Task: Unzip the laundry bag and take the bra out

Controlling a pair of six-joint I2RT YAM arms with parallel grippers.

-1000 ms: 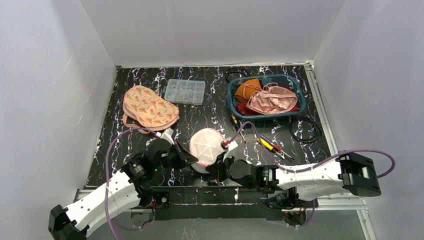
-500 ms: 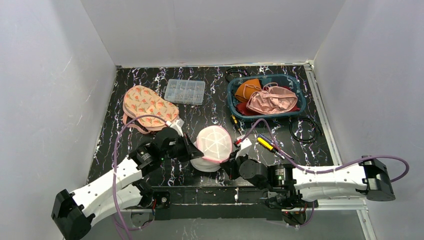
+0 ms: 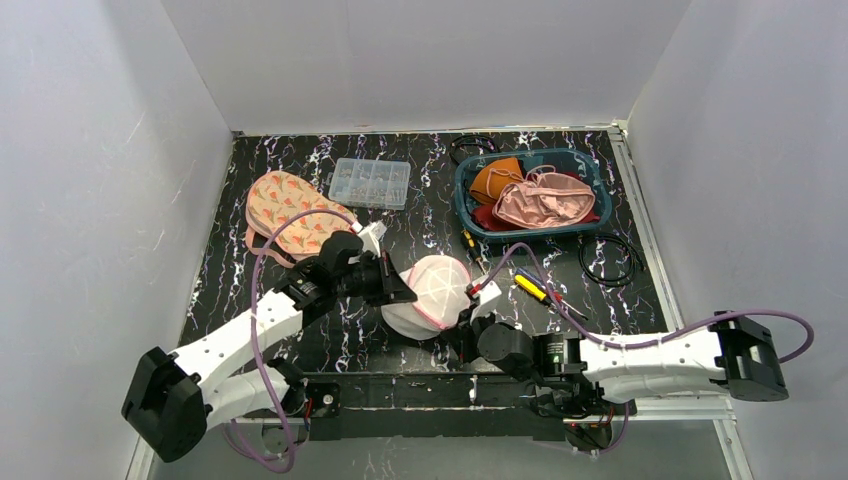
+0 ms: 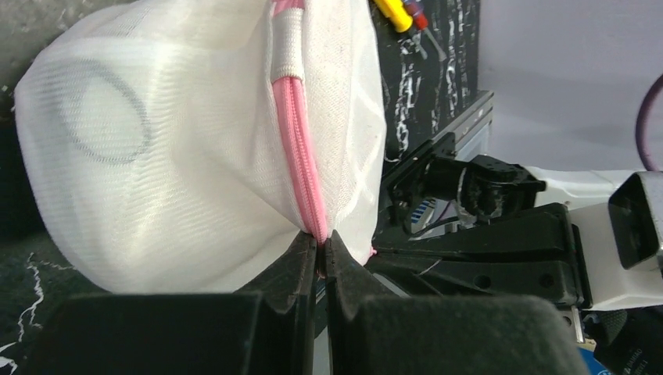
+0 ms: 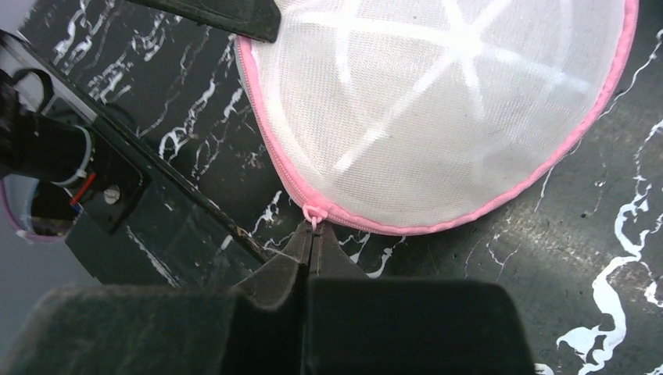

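The laundry bag [image 3: 436, 288] is a white mesh dome with a pink zipper, lying at the front middle of the table. My left gripper [image 3: 402, 294] is shut on the bag's pink zipper seam [image 4: 306, 172] at its left side and lifts that edge. My right gripper [image 3: 462, 318] sits at the bag's near right edge, shut on the small pink zipper pull [image 5: 313, 212]. In the right wrist view the zipper [image 5: 438, 226] runs closed round the rim. The bra inside does not show through the mesh; only a faint dark ring [image 4: 105, 113] does.
A peach patterned bra [image 3: 298, 214] lies back left and a clear parts box [image 3: 370, 183] beside it. A teal basket [image 3: 470, 195] of orange and pink garments stands back right. Screwdrivers [image 3: 538, 290] and a black cable loop [image 3: 610, 258] lie right of the bag.
My left arm has swung up and to the right, carrying the bag's edge with it. The bag has shifted right and tilted. My right gripper has followed at its near edge.
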